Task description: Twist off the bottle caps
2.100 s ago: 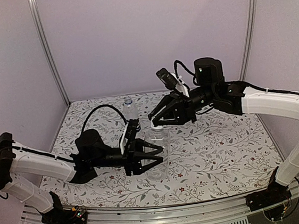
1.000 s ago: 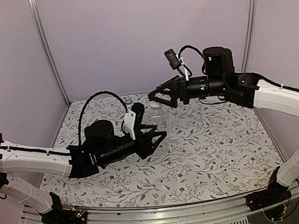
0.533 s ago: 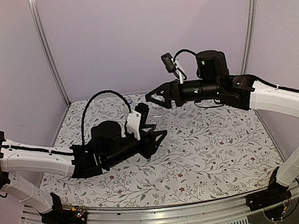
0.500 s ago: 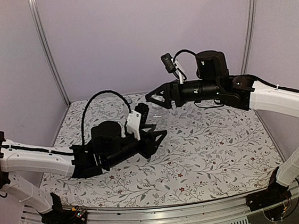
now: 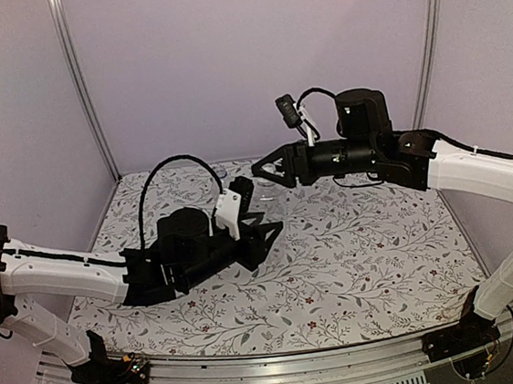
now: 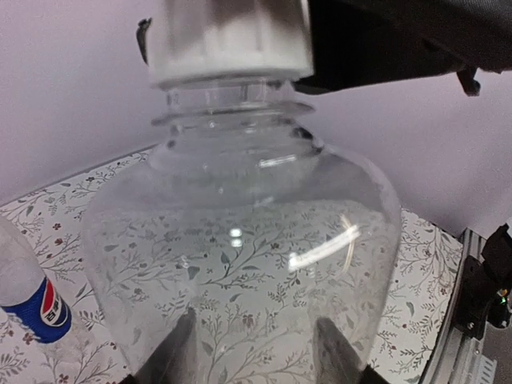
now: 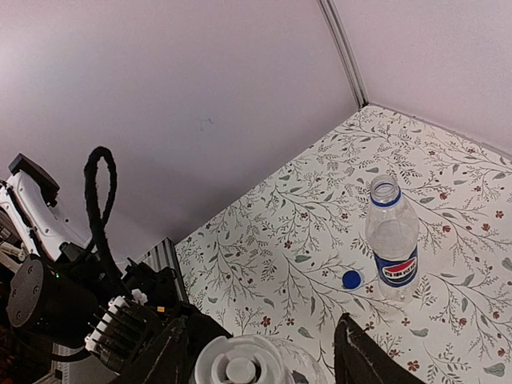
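The pale cap (image 6: 228, 40) sits on the neck of the short bottle (image 6: 240, 264). In the right wrist view this cap (image 7: 240, 364) lies between the two fingers of the right gripper (image 7: 256, 352). The jaws stand wide to either side of it, with a clear gap on one side, so they straddle the cap without clamping it. In the left wrist view a dark part of that gripper is right against the cap's side.

The short bottle is upright in the left gripper (image 6: 260, 356), whose fingers (image 6: 180, 352) show through the clear plastic low on the body, closed against it. From above, the left gripper (image 5: 265, 228) holds the bottle near the table's middle, with the right gripper (image 5: 268, 168) just over its top.

The Pepsi bottle (image 7: 394, 240) stands upright farther back on the table (image 7: 304, 200), well apart from both grippers. Its mouth is open, with a blue ring left on the neck. The blue cap (image 7: 350, 278) lies on the cloth just beside its base.
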